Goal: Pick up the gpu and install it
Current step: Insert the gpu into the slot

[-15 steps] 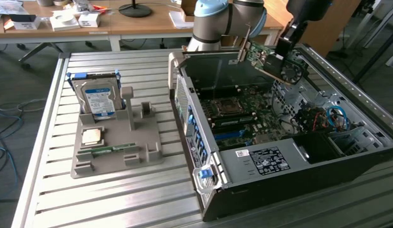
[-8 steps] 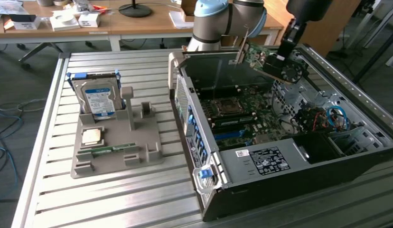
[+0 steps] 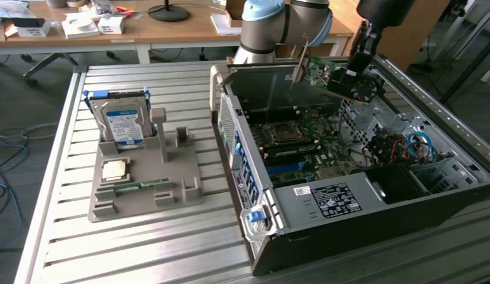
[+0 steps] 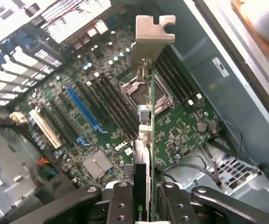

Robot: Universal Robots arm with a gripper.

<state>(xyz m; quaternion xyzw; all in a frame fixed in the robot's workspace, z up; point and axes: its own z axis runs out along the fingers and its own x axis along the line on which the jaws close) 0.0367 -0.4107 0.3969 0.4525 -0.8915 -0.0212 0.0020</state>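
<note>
The gpu [image 3: 334,76], a green card with a dark fan and a silvery bracket strip, hangs tilted in the air above the open computer case [image 3: 324,204], over its far end. My gripper [image 3: 354,70] is shut on the card's edge, coming down from the exterior view's upper right. In the wrist view the gpu [image 4: 145,116] runs edge-on between my black fingers [image 4: 121,201], its bracket [image 4: 152,37] pointing away. Below it lies the motherboard [image 4: 176,135] with its blue slot [image 4: 85,109] and a white slot [image 4: 45,128].
A grey holder tray [image 3: 142,189] on the slatted metal table [image 3: 150,254] carries a blue-labelled hard drive [image 3: 122,125], a CPU chip [image 3: 115,170] and a RAM stick [image 3: 138,187]. Case walls and cables [image 3: 403,148] surround the board. Desks stand behind.
</note>
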